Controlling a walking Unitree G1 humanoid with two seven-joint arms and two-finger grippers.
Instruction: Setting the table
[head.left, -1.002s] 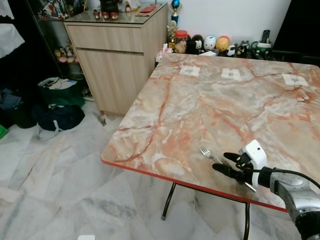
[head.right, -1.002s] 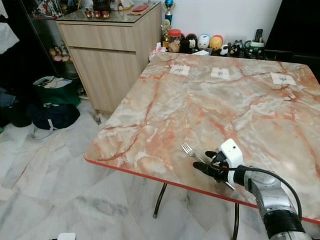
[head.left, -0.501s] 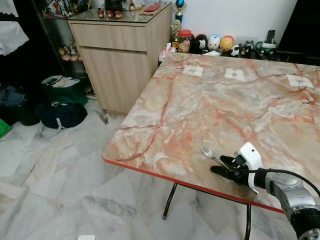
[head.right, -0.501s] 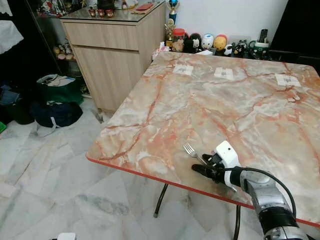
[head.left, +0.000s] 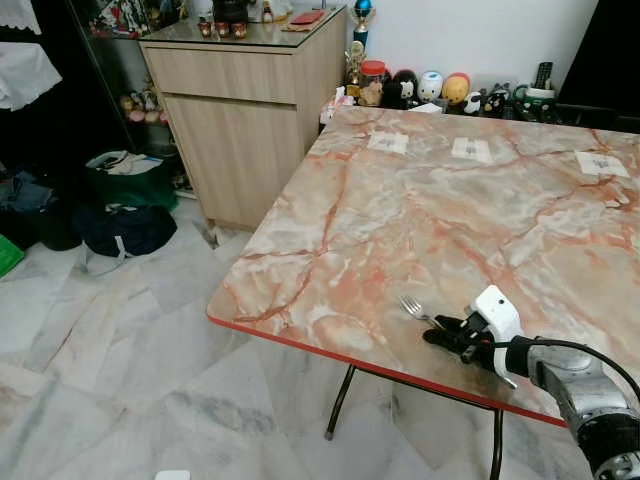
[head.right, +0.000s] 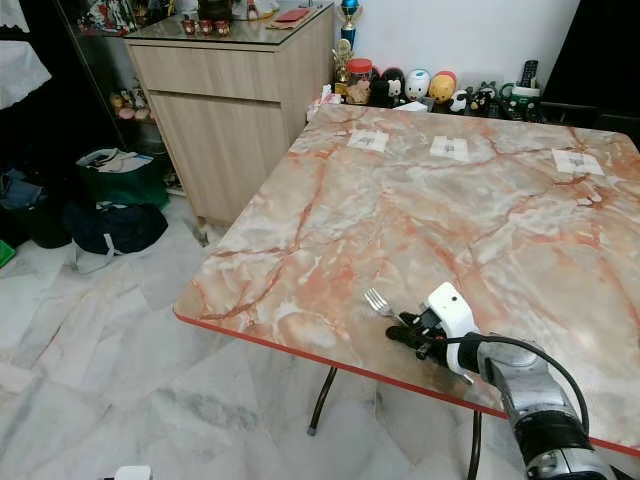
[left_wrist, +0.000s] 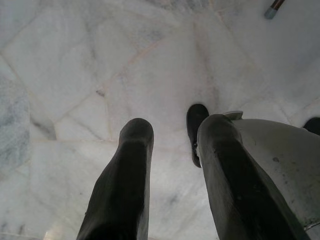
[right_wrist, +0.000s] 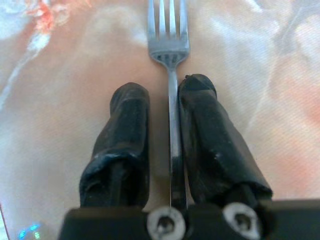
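Note:
A silver fork lies on the marble table close to its red front edge, tines pointing away from me. My right gripper rests low on the table over the fork's handle. In the right wrist view the handle runs between the two black fingers, which are drawn in close on either side of it. My left gripper hangs idle over the white floor tiles with its fingers apart and nothing between them.
A wooden cabinet stands left of the table. Dark bags lie on the floor beside it. Figurines line the table's far edge, and white paper squares lie near them. Thin table legs stand below the front edge.
The right gripper's fingers have drawn together around the fork's handle. The camera has shifted slightly; the fork stays on the table.

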